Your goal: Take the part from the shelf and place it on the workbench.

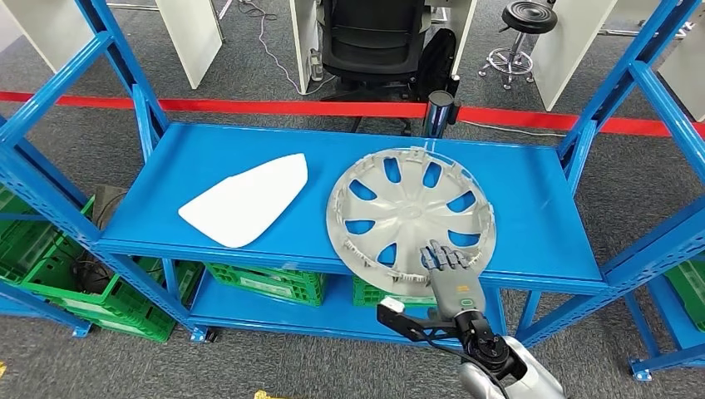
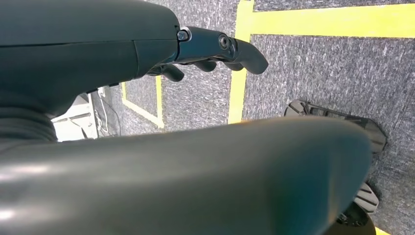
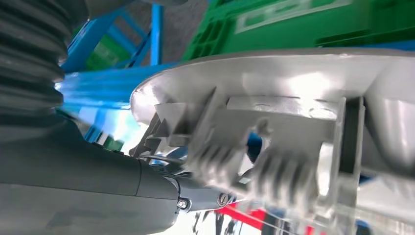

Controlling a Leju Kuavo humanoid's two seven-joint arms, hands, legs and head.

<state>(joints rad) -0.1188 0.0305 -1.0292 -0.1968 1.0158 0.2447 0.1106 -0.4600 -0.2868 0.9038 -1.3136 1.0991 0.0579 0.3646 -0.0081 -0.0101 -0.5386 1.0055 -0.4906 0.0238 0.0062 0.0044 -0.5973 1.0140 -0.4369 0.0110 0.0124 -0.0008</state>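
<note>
Hubcap [image 1: 410, 218] is what you were after: a silver, round wheel cover lying inner face up on the blue shelf [image 1: 532, 199], its near rim hanging just over the front edge. You had the right hand [image 1: 449, 264] reaching in from below, its dark fingers [image 1: 438, 256] laid on the cover's near edge. In the right wrist view the same cover [image 3: 274, 83] sat close against the hand [image 3: 161, 188], with its ribbed clips beside the fingers. Whether that hand had actually closed on the rim, you could not tell from these views.

Your left hand [image 2: 215, 49] hung low over grey carpet [image 2: 313, 73] marked with yellow tape lines [image 2: 323, 22]; its fingers were extended with only a slight bend and held nothing.

To the left of the cover on the same shelf you had a flat white panel [image 1: 247, 201], well apart from it. Green crates [image 1: 266, 283] stood on the level below. Behind the rack ran a red barrier strip [image 1: 274, 106], with a black office chair [image 1: 370, 37] and a stool [image 1: 524, 25] farther back.
</note>
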